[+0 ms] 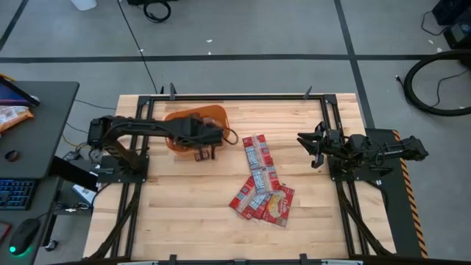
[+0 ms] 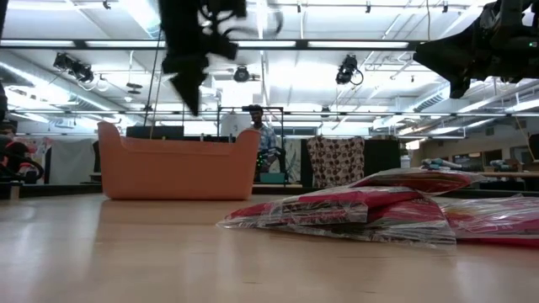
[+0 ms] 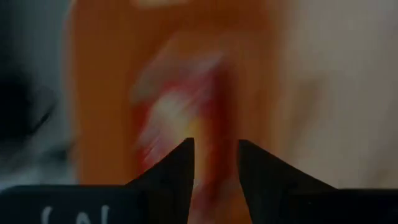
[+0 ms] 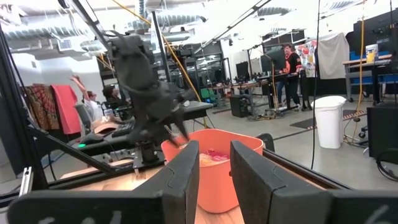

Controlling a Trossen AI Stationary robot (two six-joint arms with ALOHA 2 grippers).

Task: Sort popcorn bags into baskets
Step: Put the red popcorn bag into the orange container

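Reaching from the left across the wooden table (image 1: 184, 213), the left gripper (image 1: 208, 145) over the near edge of the orange basket (image 1: 193, 118), fingers (image 3: 180, 168) apart by a narrow gap and holding nothing. Inside the tub, seen blurred past those fingers, a red and yellow popcorn bag (image 3: 171, 115). From table height, the same gripper (image 2: 187, 80) hanging above the basket (image 2: 177, 164), clear of its rim. Right of the tub, well apart from it, the remaining popcorn bags (image 1: 259, 180): a line of them running down the middle, then a fanned, overlapping pile nearer the front edge (image 2: 354, 215). Farthest right, the right gripper (image 1: 312, 147) raised at the table's side, away from bags and basket, fingers (image 4: 180, 174) narrowly parted, empty, pointing toward the tub (image 4: 217, 168)
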